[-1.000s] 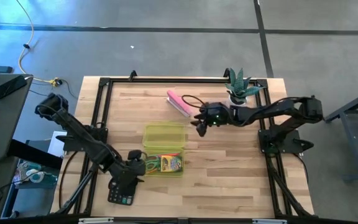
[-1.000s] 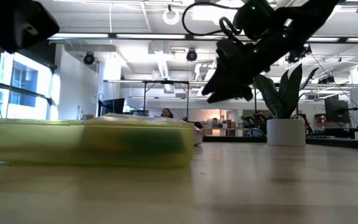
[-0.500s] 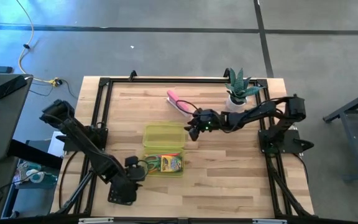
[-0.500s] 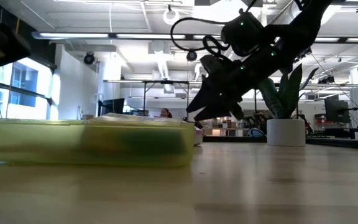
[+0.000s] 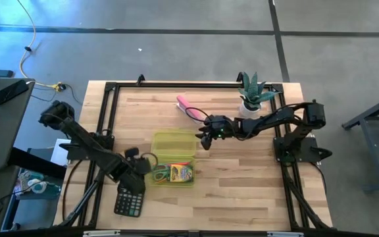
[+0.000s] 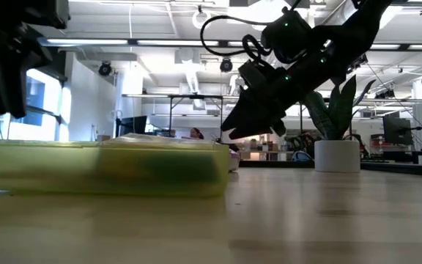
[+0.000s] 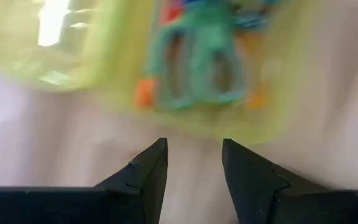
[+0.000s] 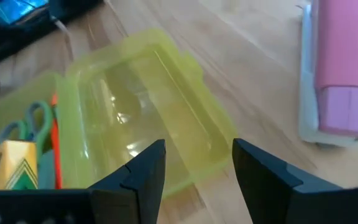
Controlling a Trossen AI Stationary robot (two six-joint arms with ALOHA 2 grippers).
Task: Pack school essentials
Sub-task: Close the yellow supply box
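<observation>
While the yellow-green case lay open on the desk, its clear lid flat on the far side and the filled tray on the near side, the right claw hung just off the lid's right edge, fingers parted and holding nothing. From that claw the lid lay directly ahead and a little below, its long edge running across the line of approach, with the pink stapler off to the right. To my eye the lid was what a next move would turn on, and the right arm was plainly the nearer one for it. The left claw sat by the tray's left end, fingers apart and empty, pointed at the green-handled scissors packed beside the crayon box. A black calculator sat unpacked beneath that arm.
</observation>
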